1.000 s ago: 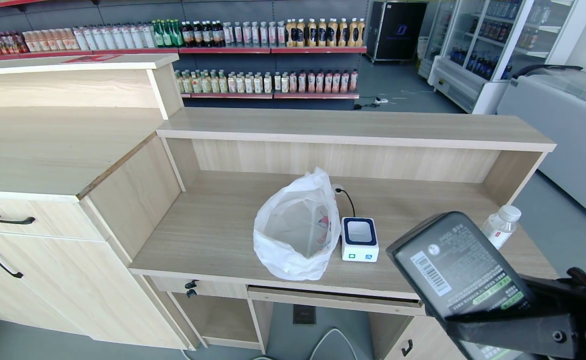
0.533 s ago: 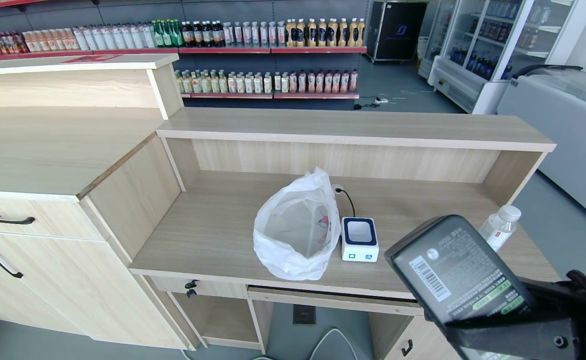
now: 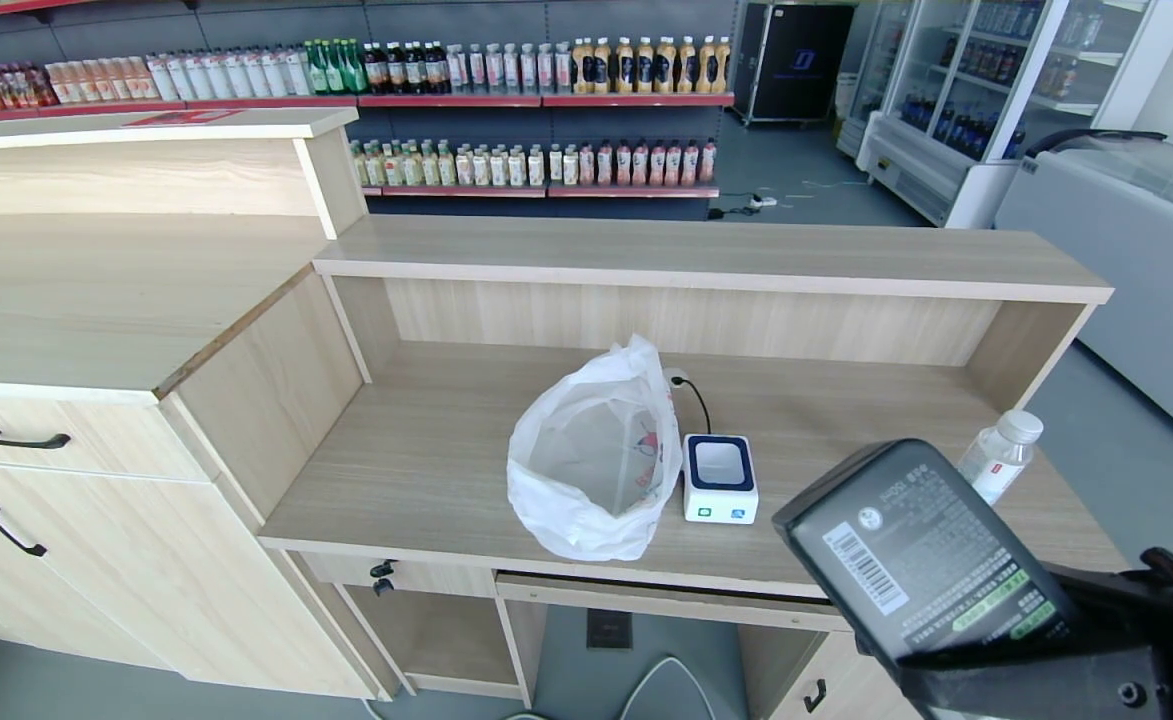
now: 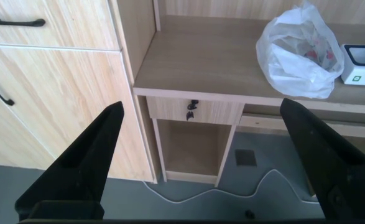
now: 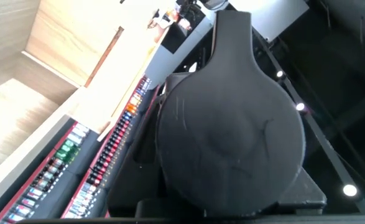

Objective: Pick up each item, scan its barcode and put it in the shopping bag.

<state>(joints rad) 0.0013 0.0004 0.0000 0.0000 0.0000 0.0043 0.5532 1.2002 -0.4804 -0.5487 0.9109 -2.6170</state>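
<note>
The task seemed to be at its beginning. The right gripper (image 3: 1041, 650) was closed on the lower end of a dark pack (image 3: 921, 555) and held it in the air at the near right, over the near edge of the counter (image 3: 426, 450). The pack was to the right of the scanner (image 3: 719, 478) and nearer than it, well apart from it. Its barcode (image 3: 863, 568) faced upward, away from the scanner window, so I judge that this item was picked up but not yet scanned. To scan it, the pack would probably have to be brought to the left over the scanner and turned so that the barcode looks down.

The shopping bag (image 3: 591, 465) stood just to the left of the scanner with its mouth open upward. No item could be made out inside it, so probably nothing was bagged yet.

A clear bottle (image 3: 1001, 455) with a white cap stood at the right side of the counter, untouched. I believe it was the next item.

The left gripper (image 4: 201, 118) hung low at the near left, before the counter, with its fingers spread wide and nothing between them.
</note>
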